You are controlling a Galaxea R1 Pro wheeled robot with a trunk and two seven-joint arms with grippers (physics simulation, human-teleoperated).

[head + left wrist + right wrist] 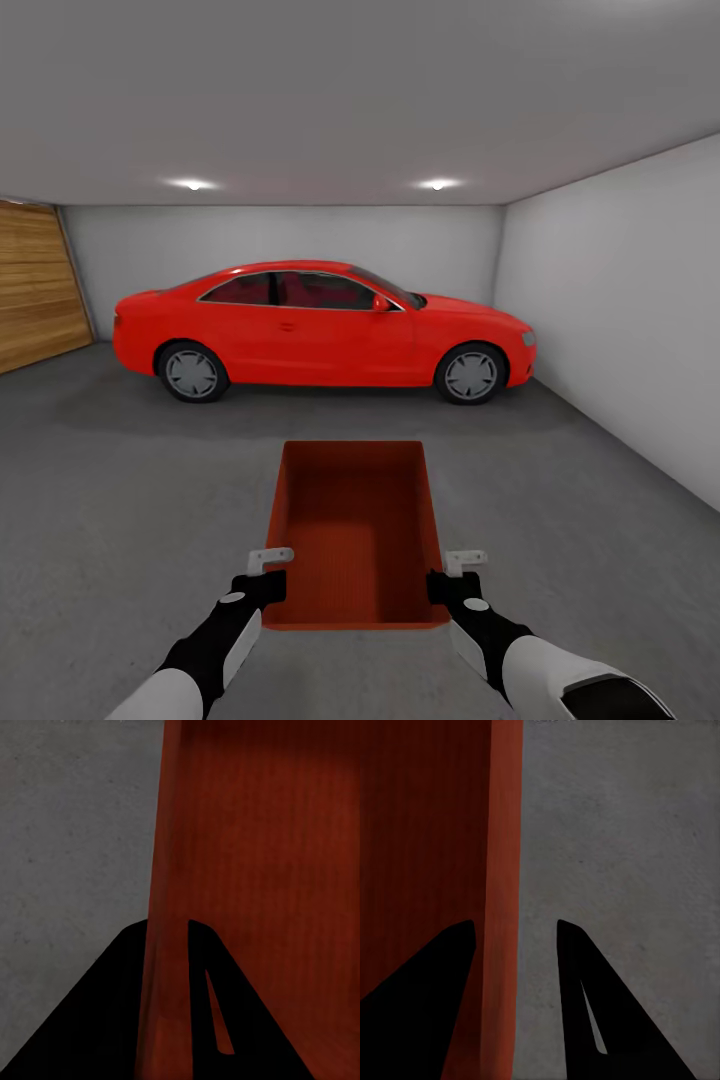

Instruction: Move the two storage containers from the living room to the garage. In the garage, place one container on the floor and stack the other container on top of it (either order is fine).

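In the garage, one storage container (355, 535) sits between the robot and the red car (320, 325), well short of the car, over the dark concrete floor (120, 500); whether it rests on that floor or hangs just above it cannot be told. It is open-topped and looks empty, its long axis pointing toward the car. The left gripper (262, 588) straddles the container's left side wall near the corner farthest from the car, and in the left wrist view the fingers (112, 1020) are clenched on that wall (169, 945). The right gripper (448, 585) straddles the opposite wall, but its fingers (585, 1020) stand apart with a visible gap beside the rim (502, 907), so it looks released. The bin is probably light, stiff plastic with smooth, slightly tapered walls that could slip; pinching the thin rim on both long sides, at matching spots, should keep it level
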